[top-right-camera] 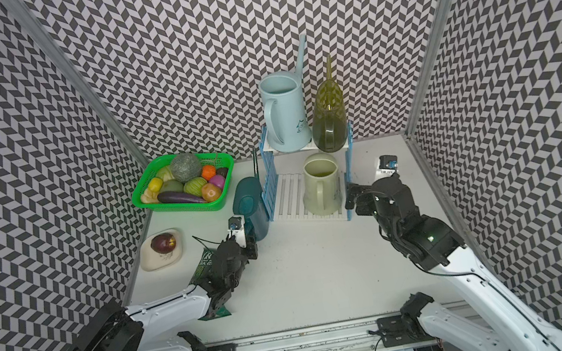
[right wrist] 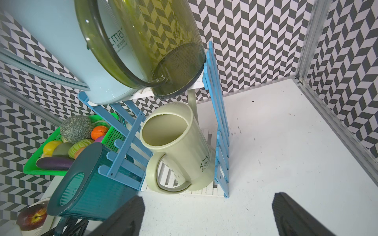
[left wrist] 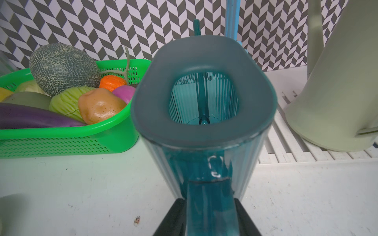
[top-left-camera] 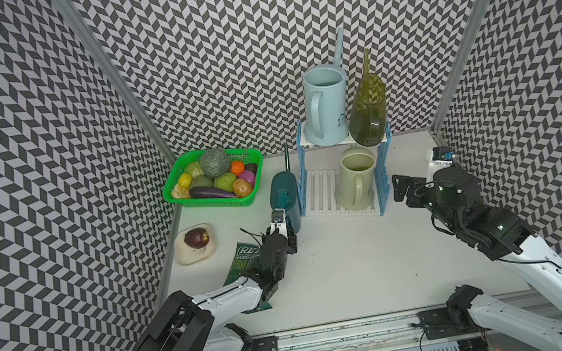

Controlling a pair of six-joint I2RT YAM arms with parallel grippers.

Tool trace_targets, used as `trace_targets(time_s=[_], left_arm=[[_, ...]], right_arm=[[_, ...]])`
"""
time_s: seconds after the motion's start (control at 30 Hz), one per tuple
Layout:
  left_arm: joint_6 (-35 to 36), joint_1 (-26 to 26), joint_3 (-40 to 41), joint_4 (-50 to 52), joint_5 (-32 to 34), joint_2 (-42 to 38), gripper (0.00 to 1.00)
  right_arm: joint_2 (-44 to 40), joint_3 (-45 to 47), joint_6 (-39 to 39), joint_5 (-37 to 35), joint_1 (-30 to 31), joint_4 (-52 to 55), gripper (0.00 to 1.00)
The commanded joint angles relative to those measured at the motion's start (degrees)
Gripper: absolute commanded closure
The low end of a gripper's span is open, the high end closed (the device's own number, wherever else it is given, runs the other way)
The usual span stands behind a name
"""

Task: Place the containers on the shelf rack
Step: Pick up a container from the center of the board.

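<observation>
I see the left gripper point(left wrist: 209, 201) pinched onto the loop handle of the dark teal can point(top-left-camera: 285, 199), standing on the table point(top-left-camera: 344, 262) just beside the shelf rack point(top-left-camera: 381, 175) (outside its blue frame), while the right gripper point(right wrist: 208, 197) hangs wide open, empty.

Green basket point(top-left-camera: 216, 202), cream plate point(top-left-camera: 189, 258), green packet point(top-left-camera: 243, 254)

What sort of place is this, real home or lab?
Probably a lab robot cell: chevron-patterned walls, two arms on a front rail, staged props like the green basket and shelf rack.
</observation>
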State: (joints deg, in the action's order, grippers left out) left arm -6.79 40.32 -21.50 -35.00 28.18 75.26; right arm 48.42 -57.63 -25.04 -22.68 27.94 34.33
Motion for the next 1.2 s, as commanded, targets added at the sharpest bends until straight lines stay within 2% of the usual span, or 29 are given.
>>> trace_targets(time_s=[0.0, 0.13, 0.4, 0.5, 0.57, 0.83, 1.03, 1.17], left_arm=[[0.98, -0.64, 0.42, -5.87, 1.33, 0.81, 0.71], [1.20, -0.85, 0.55, -6.11, 1.45, 0.27, 0.83], [0.64, -1.81, -1.69, -0.35, 1.30, -5.59, 0.93], [-0.93, -2.01, -4.37, 5.96, 0.71, -10.08, 0.95], [-3.04, -2.25, -7.66, 14.03, 0.44, -13.11, 0.95], [-5.23, -2.79, -14.98, 38.46, -7.24, -24.41, 0.97], [-2.11, -2.63, -18.20, 50.75, -14.29, -34.90, 0.97], [-0.20, -2.57, -20.92, 58.44, -17.53, -38.27, 0.97]], right_arm=[[-1.12, 0.66, 0.33, -0.50, -0.26, -1.21, 0.00], [-1.22, 0.76, 0.22, -0.44, -0.26, -1.13, 0.00], [-1.47, 1.01, 0.36, -0.35, -0.26, -1.10, 0.00], [-1.90, 1.19, 0.36, -0.35, -0.26, -1.03, 0.00], [-2.29, 1.27, 0.34, -0.28, -0.26, -1.06, 0.00], [-2.70, 2.31, 0.61, 0.64, -0.26, -0.86, 0.00], [-3.15, 3.92, 4.80, 8.24, -0.26, -2.33, 0.00], [-5.09, 5.66, 10.27, 12.75, -0.26, -4.49, 0.00]])
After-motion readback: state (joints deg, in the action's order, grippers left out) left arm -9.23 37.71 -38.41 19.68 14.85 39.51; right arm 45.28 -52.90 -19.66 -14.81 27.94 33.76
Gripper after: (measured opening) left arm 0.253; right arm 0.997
